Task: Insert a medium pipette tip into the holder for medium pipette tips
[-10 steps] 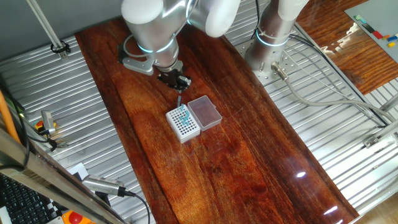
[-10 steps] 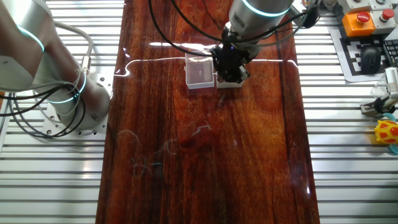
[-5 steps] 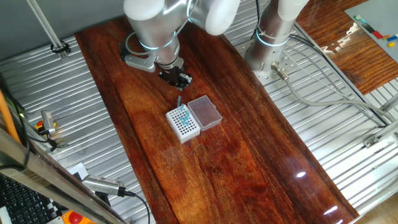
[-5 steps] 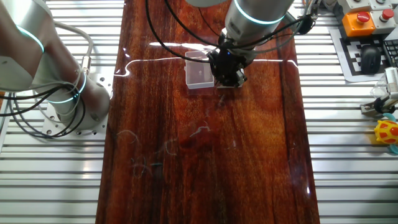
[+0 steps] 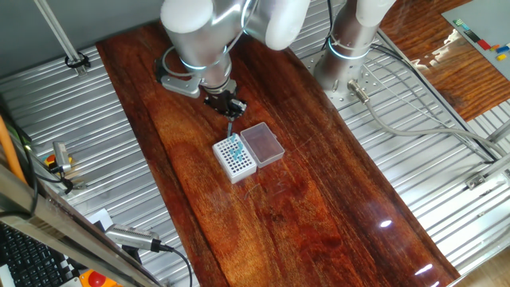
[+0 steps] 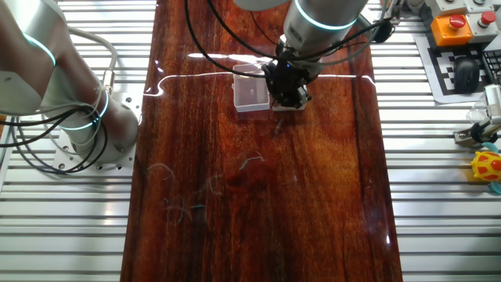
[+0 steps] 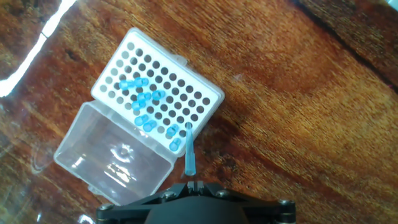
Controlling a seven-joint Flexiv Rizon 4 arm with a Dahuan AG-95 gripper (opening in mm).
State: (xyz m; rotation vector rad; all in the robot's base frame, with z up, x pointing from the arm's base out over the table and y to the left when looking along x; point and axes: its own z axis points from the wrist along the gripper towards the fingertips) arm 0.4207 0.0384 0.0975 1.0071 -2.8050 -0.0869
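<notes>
The holder for medium pipette tips is a white square rack (image 7: 179, 62) with a grid of dark holes and several teal tips (image 7: 144, 99) in it. It also shows in one fixed view (image 5: 235, 157); in the other fixed view (image 6: 291, 106) the hand mostly hides it. My gripper (image 7: 196, 185) is shut on a pale blue translucent pipette tip (image 7: 189, 152). The tip points down, its thin end over the rack's edge row at one short end. The gripper (image 5: 231, 106) hangs just above the rack, and also shows in the other fixed view (image 6: 286, 88).
A clear rectangular box (image 7: 115, 152) stands against the rack's side, also seen in one fixed view (image 5: 262, 143) and the other fixed view (image 6: 250, 90). Both rest on a dark wooden table (image 5: 319, 199). A second arm's base (image 5: 347, 56) stands at the table's far edge.
My gripper has shifted slightly down over the rack, still holding the tip. The rack and box have not moved.
</notes>
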